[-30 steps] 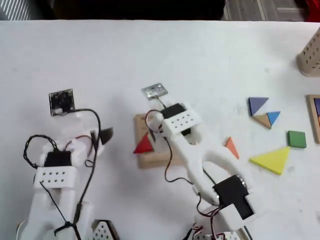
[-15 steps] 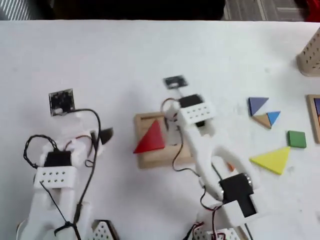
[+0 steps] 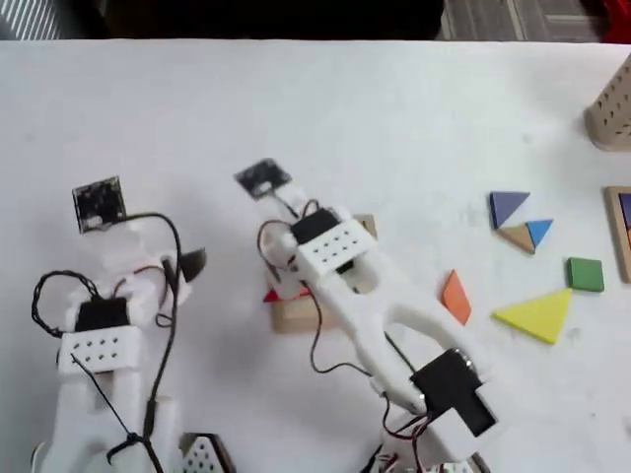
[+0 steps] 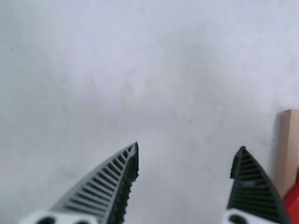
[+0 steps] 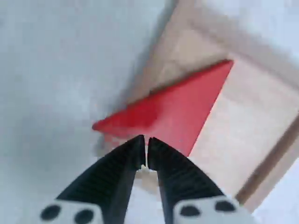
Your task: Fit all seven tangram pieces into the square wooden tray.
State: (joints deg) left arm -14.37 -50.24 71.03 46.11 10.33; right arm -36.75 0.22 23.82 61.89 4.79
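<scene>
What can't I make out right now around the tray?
- High view: the right arm covers most of the wooden tray and red triangle.
- Right wrist view: blur hides whether the triangle lies flat or the right gripper touches it.
- High view: right edge crops a second board.

High camera fixed above, facing down on the white table (image 3: 394,108), both arm bases at its near edge. Each wrist camera sights along its own fingers, low and close: left gripper (image 4: 189,148) over bare tabletop, right gripper (image 5: 146,138) nearly on the wooden tray (image 5: 243,126). The wooden tray and the red triangle (image 5: 182,109) appear in all three views.
</scene>
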